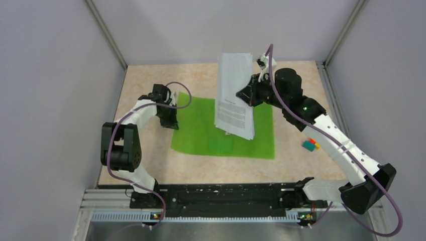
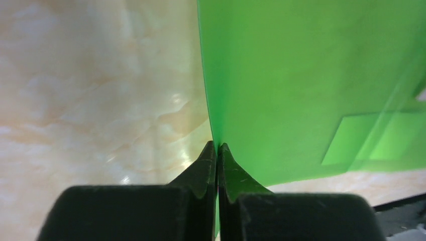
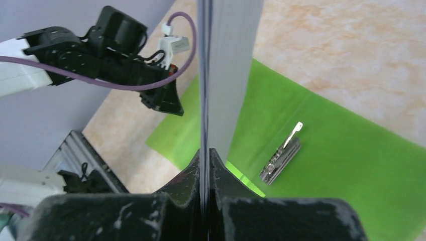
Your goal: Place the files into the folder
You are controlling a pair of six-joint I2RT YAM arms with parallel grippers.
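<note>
The green folder (image 1: 201, 128) lies opened on the table. My left gripper (image 1: 170, 122) is shut on its left edge, and the left wrist view shows the green cover (image 2: 301, 80) pinched between the jaws at my left gripper (image 2: 217, 146). My right gripper (image 1: 247, 98) is shut on the files (image 1: 233, 95), a stack of white printed sheets held up over the folder's right half. In the right wrist view the files (image 3: 226, 70) run edge-on up from my right gripper (image 3: 207, 151). The folder's metal clip (image 3: 281, 158) lies on the green sheet (image 3: 351, 165) below.
Small teal, red and yellow blocks lie together on the table right of the folder, beside the right arm. Grey walls close in the table on three sides. A black rail (image 1: 226, 198) runs along the near edge.
</note>
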